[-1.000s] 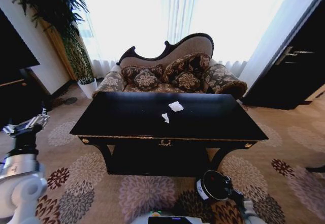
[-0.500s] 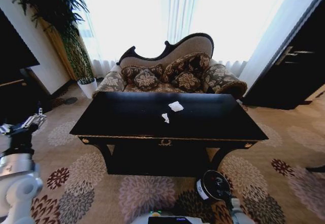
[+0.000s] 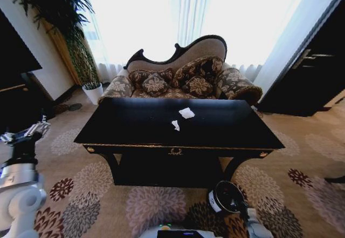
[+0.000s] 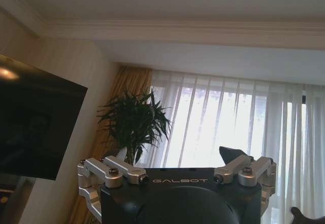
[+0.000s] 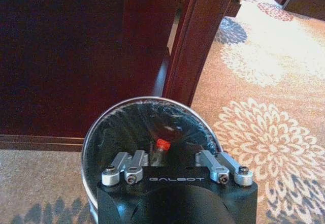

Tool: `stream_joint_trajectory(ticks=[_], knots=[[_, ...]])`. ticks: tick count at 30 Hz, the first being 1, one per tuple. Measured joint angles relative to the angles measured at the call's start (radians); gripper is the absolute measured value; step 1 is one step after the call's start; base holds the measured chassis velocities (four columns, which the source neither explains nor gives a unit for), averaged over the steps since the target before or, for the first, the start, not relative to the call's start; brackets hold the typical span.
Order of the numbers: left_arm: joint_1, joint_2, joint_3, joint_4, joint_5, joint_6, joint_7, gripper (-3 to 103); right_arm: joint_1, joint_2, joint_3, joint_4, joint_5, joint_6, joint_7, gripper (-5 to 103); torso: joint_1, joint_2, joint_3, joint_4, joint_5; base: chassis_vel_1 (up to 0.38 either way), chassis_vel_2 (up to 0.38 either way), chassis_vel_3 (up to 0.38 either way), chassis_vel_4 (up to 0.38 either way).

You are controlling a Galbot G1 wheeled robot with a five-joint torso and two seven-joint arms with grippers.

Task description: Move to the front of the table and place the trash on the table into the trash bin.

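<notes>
Right gripper (image 5: 177, 176) hangs open right over the bin (image 5: 122, 127), bottle (image 5: 161, 146) already inside, two paper scraps (image 3: 186, 113) left on the table (image 3: 135, 127), left gripper (image 3: 24, 135) idling open.

Glossy black table (image 3: 135, 127): two white paper scraps (image 3: 186, 113) right of centre, apart.
</notes>
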Motion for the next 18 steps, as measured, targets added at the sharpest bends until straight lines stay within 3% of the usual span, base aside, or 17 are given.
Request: stream_joint_trajectory(ticks=[3, 5, 9, 11, 12, 16, 17, 18], knots=[[-0.001, -0.002, 0.004, 0.0, 0.003, 0.0, 0.0, 100, -0.012, 0.008, 0.003, 0.01, 0.003, 0.0, -0.003, 52, 0.0, 0.0, 0.0, -0.0001, -0.0001, 0.0, 0.0, 0.0, 0.0], [-0.001, -0.002, 0.003, 0.0, 0.002, 0.0, 0.0, 100, -0.017, 0.01, 0.004, 0.016, 0.004, 0.0, -0.005, 52, 0.0, 0.0, 0.0, 0.0, -0.0001, 0.0, 0.0, 0.0, 0.0], [-0.012, 0.006, 0.0, 0.027, -0.009, -0.008, 0.0, 100, -0.075, 0.038, 0.013, 0.098, 0.011, 0.0, -0.014, 74, 0.0, 0.0, 0.0, 0.0002, 0.0001, 0.0, 0.0, 0.0, 0.0], [-0.016, 0.008, 0.007, 0.035, -0.008, -0.009, 0.0, 100, -0.087, 0.044, 0.017, 0.116, 0.014, 0.0, -0.014, 74, 0.0, 0.0, 0.0, 0.0003, 0.0001, 0.0, 0.0, 0.0, 0.0], [-0.026, 0.011, 0.027, 0.049, -0.004, -0.011, 0.0, 100, -0.114, 0.056, 0.025, 0.155, 0.024, 0.004, -0.018, 85, 0.0, 0.0, 0.0, 0.0, -0.0002, 0.0, 0.0, 0.0, 0.0], [-0.032, 0.012, 0.055, 0.056, 0.006, -0.011, -0.001, 100, -0.151, 0.066, 0.032, 0.206, 0.03, 0.03, -0.038, 90, 0.0, 0.0, 0.0, -0.0005, -0.0006, 0.0, 0.0, 0.0, 0.0], [-0.033, 0.012, 0.061, 0.055, 0.008, -0.011, -0.002, 100, -0.162, 0.068, 0.035, 0.221, 0.031, 0.039, -0.046, 99, 0.0, 0.0, 0.0, -0.0004, -0.0003, 0.0, 0.0, 0.0, 0.0], [-0.034, 0.011, 0.069, 0.05, 0.01, -0.011, -0.004, 100, -0.178, 0.07, 0.039, 0.246, 0.039, 0.051, -0.058, 100, 0.0, 0.0, 0.0, 0.0001, -0.0003, 0.0, 0.0, 0.0, 0.0]])
